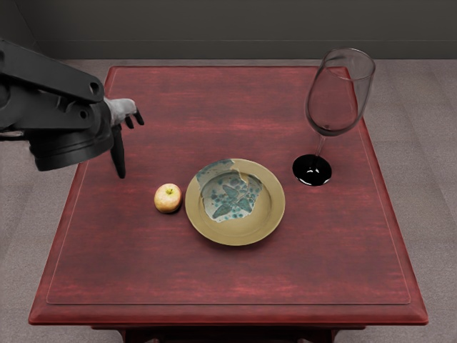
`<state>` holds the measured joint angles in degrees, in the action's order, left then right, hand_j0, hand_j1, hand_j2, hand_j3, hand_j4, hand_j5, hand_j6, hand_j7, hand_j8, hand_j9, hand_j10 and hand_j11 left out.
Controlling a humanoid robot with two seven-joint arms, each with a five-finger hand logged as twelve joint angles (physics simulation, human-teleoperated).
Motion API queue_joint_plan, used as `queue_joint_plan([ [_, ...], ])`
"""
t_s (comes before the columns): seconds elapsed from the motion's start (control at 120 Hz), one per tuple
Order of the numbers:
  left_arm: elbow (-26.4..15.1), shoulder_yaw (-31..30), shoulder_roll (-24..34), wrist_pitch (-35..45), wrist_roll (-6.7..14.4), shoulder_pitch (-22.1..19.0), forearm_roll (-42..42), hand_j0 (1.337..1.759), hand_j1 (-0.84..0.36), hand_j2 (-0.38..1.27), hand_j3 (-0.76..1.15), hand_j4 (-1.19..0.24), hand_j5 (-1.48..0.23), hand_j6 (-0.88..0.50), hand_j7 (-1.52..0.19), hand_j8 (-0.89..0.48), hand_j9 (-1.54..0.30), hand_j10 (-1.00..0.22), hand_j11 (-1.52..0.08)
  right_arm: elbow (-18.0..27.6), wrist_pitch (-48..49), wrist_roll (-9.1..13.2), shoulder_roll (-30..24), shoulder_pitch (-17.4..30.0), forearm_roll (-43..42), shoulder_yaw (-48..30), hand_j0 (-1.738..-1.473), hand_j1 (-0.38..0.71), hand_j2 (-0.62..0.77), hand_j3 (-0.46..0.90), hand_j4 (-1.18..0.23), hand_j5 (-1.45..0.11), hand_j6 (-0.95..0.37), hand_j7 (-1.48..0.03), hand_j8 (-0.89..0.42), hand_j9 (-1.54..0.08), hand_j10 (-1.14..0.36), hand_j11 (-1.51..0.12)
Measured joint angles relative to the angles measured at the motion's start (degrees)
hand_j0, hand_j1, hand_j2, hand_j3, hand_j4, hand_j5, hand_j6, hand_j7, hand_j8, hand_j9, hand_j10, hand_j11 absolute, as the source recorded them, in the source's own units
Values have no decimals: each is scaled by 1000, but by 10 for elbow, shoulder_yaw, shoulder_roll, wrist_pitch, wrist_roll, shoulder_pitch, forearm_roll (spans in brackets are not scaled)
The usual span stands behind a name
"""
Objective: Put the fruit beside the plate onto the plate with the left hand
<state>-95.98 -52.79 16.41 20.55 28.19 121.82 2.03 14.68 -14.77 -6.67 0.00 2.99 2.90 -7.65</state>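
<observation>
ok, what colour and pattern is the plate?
The plate is mustard yellow with a blue-green leafy motif in its centre. The head view shows it best.

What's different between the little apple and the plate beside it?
The apple is small, round and yellow-red; the plate is much wider, flat and ochre. The apple's skin is plain; the plate has a blue-green pattern in its middle. Both rest close together on the red table.

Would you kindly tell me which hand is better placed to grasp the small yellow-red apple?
Left: the left hand, fingers open, hovers near the small yellow-red apple, which lies left of the round tan plate; no right arm is in view.
</observation>
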Motion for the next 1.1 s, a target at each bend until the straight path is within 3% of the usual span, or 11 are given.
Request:
queue_joint_plan([
  [0.25,-3,21,-17,-46,-38,-12,-30,1658,51,50,0,-249,-323,-249,-323,-249,-323,-249,-323,0,0,0,0,0,0,0,-1658,-308,-7,0,-35,-45,-35,-45,-35,-45,-35,-45],
  [0.417,-5,40,-36,-60,-50,-28,-38,1658,51,50,0,-249,-324,-250,-323,-249,-323,-249,-323,0,0,0,0,0,0,0,-1658,-308,-7,0,-35,-45,-35,-45,-35,-45,-35,-45],
  [0.792,-9,44,-84,93,-46,-70,-21,1658,44,51,0,-255,-331,-255,-331,-255,-330,-254,-330,0,0,0,0,0,0,0,-1658,-308,-7,0,-35,-45,-35,-45,-35,-45,-35,-45],
  [1.1,-9,34,-108,141,-39,-105,-12,1658,40,52,0,-258,-335,-258,-335,-258,-335,-258,-335,0,0,0,0,0,0,0,-1658,-308,-7,0,-35,-45,-35,-45,-35,-45,-35,-45],
])
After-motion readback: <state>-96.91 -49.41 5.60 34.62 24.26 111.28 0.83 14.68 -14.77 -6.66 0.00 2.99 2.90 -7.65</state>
